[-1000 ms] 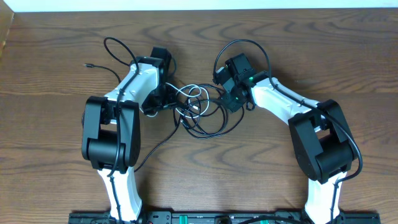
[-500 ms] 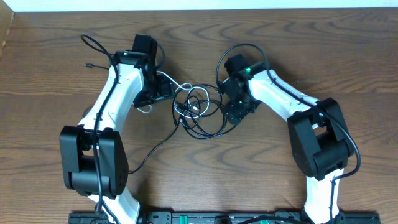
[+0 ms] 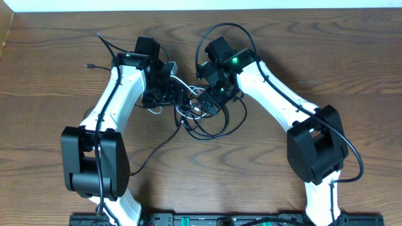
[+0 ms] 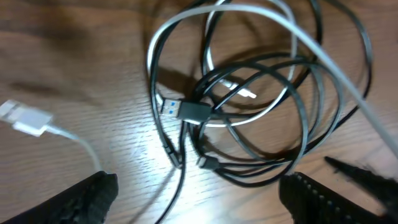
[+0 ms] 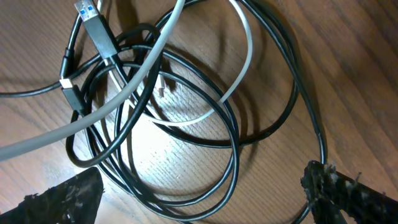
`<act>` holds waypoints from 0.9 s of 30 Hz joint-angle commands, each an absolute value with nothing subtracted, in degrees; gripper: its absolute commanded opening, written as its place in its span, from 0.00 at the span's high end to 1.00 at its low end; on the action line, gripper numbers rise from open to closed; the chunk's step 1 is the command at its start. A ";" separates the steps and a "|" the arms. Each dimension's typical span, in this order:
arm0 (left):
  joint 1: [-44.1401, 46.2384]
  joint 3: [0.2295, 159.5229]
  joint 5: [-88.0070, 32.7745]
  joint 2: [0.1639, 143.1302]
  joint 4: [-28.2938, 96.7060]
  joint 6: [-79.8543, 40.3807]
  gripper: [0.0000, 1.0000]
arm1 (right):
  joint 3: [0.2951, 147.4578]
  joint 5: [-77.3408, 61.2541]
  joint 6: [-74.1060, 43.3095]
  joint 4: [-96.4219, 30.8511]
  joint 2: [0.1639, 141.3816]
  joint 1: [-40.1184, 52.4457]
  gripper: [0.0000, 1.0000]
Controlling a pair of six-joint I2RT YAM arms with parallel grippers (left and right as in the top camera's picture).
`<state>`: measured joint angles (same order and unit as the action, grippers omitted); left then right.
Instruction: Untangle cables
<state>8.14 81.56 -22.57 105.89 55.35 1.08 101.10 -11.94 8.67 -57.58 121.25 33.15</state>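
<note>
From overhead, the two arms (image 3: 122, 94) lean over the cables (image 3: 204, 129) near the middle of the tabletop (image 3: 352, 56) and cover the tangle's side toward the far edge; crossings beneath them can't be read, and the plug ends are too small to sort. Left wrist view: left claw (image 4: 208, 194) cropped to two dark fingertips (image 4: 90, 198) at the bottom edge, loops cut off top and right, white plug (image 4: 25, 118) blurred. Right wrist view: right claw (image 5: 205, 194) likewise cropped, white cord (image 5: 124, 92) running out left, black loops out the top.

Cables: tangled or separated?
Tangled: the white cable winds through loops of the black cables, all in one overlapping heap on the table.
</note>
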 commanded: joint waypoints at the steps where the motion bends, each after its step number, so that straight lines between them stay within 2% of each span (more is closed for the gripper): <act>1: 8.16 80.79 -20.69 106.50 56.95 5.19 0.08 | 101.89 -12.62 2.31 -56.23 121.27 33.43 0.01; 3: 8.16 80.79 -20.34 106.50 56.93 5.39 0.08 | 101.89 -12.67 -2.28 -54.15 121.27 33.41 0.01; 7: 8.16 80.79 -14.00 106.50 56.49 5.37 0.08 | 101.89 -14.37 -2.90 -51.40 121.27 33.43 0.01; 8: 8.14 80.79 -10.17 106.50 56.53 5.34 0.02 | 101.89 -14.28 -2.31 -50.43 121.27 33.43 0.01; 9: 8.14 80.79 -8.78 106.50 56.58 5.34 0.02 | 101.89 -14.00 -1.41 -49.78 121.27 33.36 0.01; 16: 8.14 80.79 -8.14 106.50 56.77 5.32 0.02 | 101.89 -11.86 -4.29 -44.25 121.30 32.45 0.01; 18: 8.16 80.79 -11.73 106.50 57.14 6.68 0.02 | 101.89 -11.53 -5.76 -43.03 121.30 32.45 0.01; 20: 8.16 80.79 -21.87 106.50 57.39 15.16 0.02 | 101.89 -15.22 -4.43 -41.87 121.30 32.45 0.01; 22: 8.14 80.79 -32.53 106.50 58.98 24.97 0.02 | 101.89 -24.88 4.86 -42.74 121.12 32.18 0.01; 27: 7.77 80.79 -34.11 106.50 60.82 28.95 0.02 | 101.89 -39.66 17.23 -44.77 120.86 28.51 0.01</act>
